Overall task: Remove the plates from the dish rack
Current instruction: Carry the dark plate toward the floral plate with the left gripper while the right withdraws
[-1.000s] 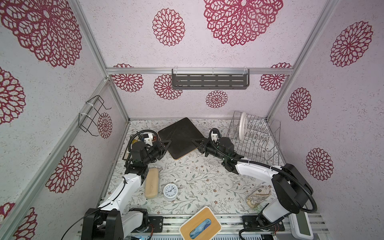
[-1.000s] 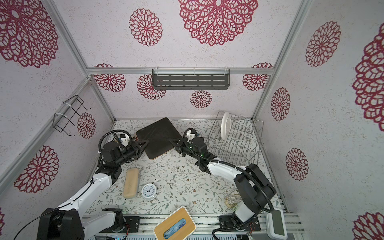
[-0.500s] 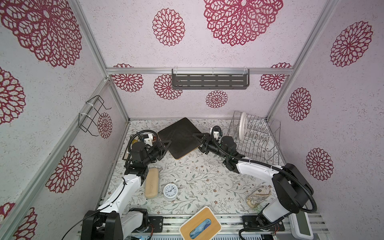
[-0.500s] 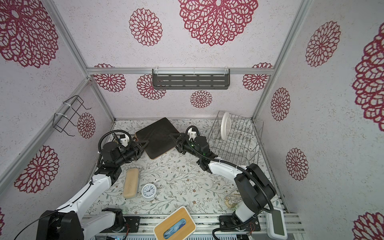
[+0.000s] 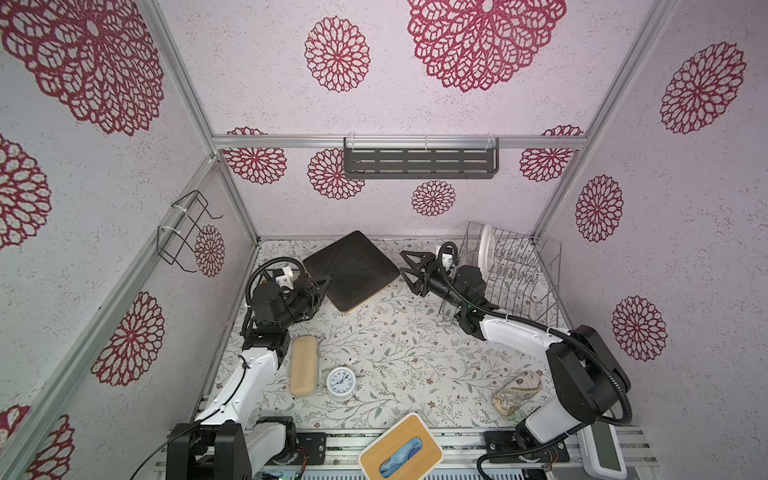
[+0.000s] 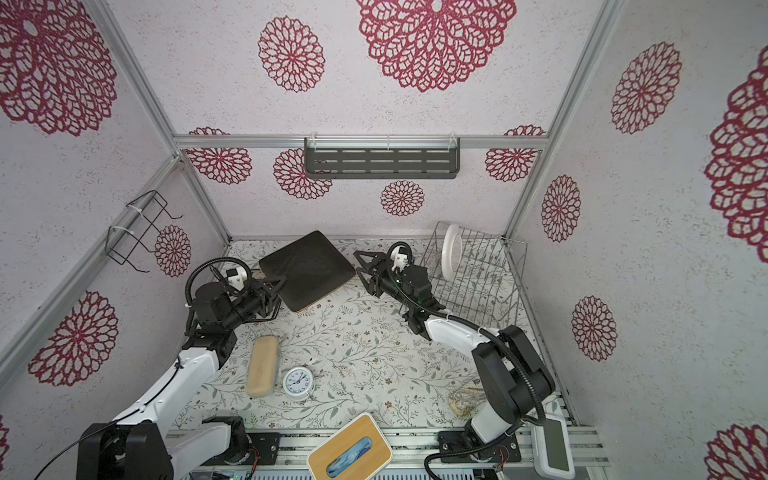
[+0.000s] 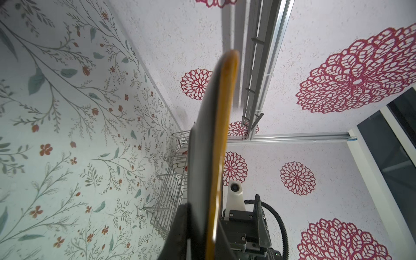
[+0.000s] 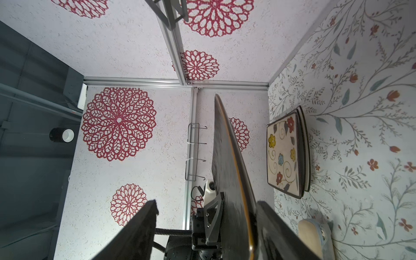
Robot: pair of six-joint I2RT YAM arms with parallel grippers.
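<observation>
The left claw (image 5: 322, 285) grips the dark plate (image 5: 353, 270) by the middle of its front-left edge, the right claw (image 5: 409, 271) gapes empty at its rack-side corner, and the white plate (image 5: 486, 248) stands upright in the rack just behind that right claw.

Matt, faintly grainy black face showing on dark plate (image 5: 351, 270); its rim edge shining glossy ochre in left wrist view. Bright silver wire metal gleaming on dish rack (image 5: 519, 278). Standing in it, white plate (image 5: 486, 249) looking smooth, glossy. Floral-printed surface (image 5: 395, 353) lying matt. Speckled walls (image 5: 457, 104) looking rough. Smooth pale wood showing on box lid (image 5: 401, 449).
</observation>
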